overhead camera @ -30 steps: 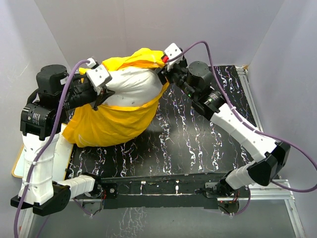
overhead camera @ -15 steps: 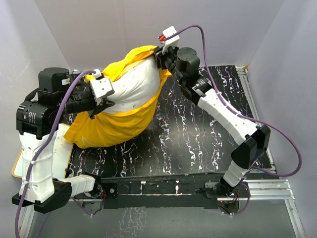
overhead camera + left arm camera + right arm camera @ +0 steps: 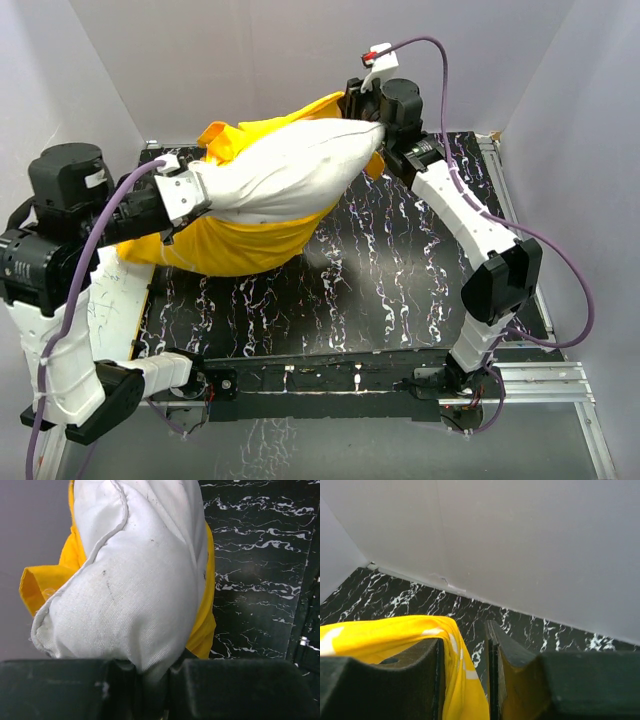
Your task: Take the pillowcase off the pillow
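The off-white pillow (image 3: pixel 280 180) hangs in the air, stretched from my left gripper (image 3: pixel 195 195) to my right gripper (image 3: pixel 365 115). The yellow pillowcase (image 3: pixel 235 250) sags under and behind it and still wraps its far side. My left gripper (image 3: pixel 152 680) is shut on a corner of the pillow (image 3: pixel 135 580), with the pillowcase (image 3: pixel 42 582) showing on both sides. My right gripper (image 3: pixel 465 680) is raised near the back wall. A fold of the pillowcase (image 3: pixel 380 635) runs down between its jaws. The printed face is hidden.
The black marbled table (image 3: pixel 400 270) lies below. White walls close in the back and both sides. A flat white board (image 3: pixel 115 300) lies at the left edge under my left arm. A metal rail (image 3: pixel 505 190) runs along the right edge.
The left gripper has risen and the right one has dropped. The right one moved right towards the back wall, the left one moved left. The pillow now stretches out long between them and more white shows.
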`<state>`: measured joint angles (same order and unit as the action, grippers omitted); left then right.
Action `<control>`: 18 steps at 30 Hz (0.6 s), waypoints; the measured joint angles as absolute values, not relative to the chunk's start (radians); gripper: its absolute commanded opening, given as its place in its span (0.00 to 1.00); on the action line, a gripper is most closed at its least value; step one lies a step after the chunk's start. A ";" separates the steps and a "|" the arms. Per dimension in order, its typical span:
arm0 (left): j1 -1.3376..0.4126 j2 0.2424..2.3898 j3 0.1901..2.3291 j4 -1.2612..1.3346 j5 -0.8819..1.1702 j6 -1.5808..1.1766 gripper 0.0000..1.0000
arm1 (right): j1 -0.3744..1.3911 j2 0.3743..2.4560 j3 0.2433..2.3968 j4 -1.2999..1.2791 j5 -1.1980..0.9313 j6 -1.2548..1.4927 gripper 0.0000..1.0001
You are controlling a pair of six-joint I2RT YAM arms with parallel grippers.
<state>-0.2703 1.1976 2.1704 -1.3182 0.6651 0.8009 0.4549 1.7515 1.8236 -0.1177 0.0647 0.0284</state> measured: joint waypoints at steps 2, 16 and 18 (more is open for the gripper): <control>-0.270 1.185 2.189 -1.293 0.656 0.803 0.00 | 0.429 1.767 1.823 -0.137 0.033 0.069 0.24; -0.274 0.981 1.704 -0.693 0.452 0.569 0.00 | 0.324 1.594 1.388 -0.031 -0.163 0.246 0.23; -0.277 0.996 1.659 -0.603 0.425 0.533 0.00 | 0.316 1.592 1.336 -0.020 -0.155 0.249 0.23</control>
